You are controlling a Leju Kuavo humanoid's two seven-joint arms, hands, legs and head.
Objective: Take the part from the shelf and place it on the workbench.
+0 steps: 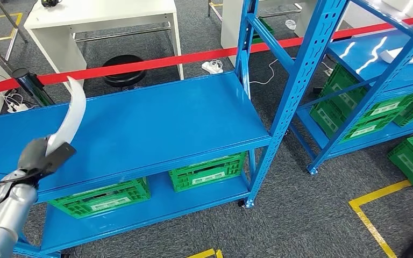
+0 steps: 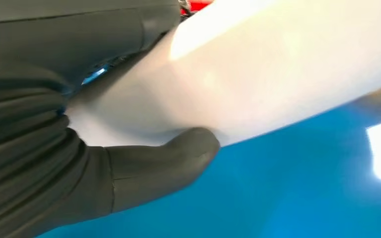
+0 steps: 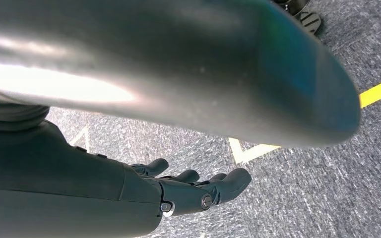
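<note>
Fingers of the left hand point(image 1: 45, 156) are wrapped round the lower end of the part point(image 1: 71, 115), a curved white blade-like piece that rises upright above the blue shelf point(image 1: 156, 123); in the left wrist view the thumb point(image 2: 178, 158) presses against the part's pale underside. The right hand point(image 3: 193, 191) hangs over the grey carpet, its fingers loosely spread and holding nothing.

The part appears lifted clear of the shelf top, so the pick looks done and the carry is the step in hand. Next the robot would likely have to turn away toward a workbench, keeping its grip firm on that narrow end.

A red barrier tape point(image 1: 193, 56) runs behind the shelf, with a white table point(image 1: 102, 19) beyond it. Upright blue posts point(image 1: 296, 86) stand to the right and could catch the tall part in a swing. Green crates point(image 1: 207, 171) sit on the lower tier.
</note>
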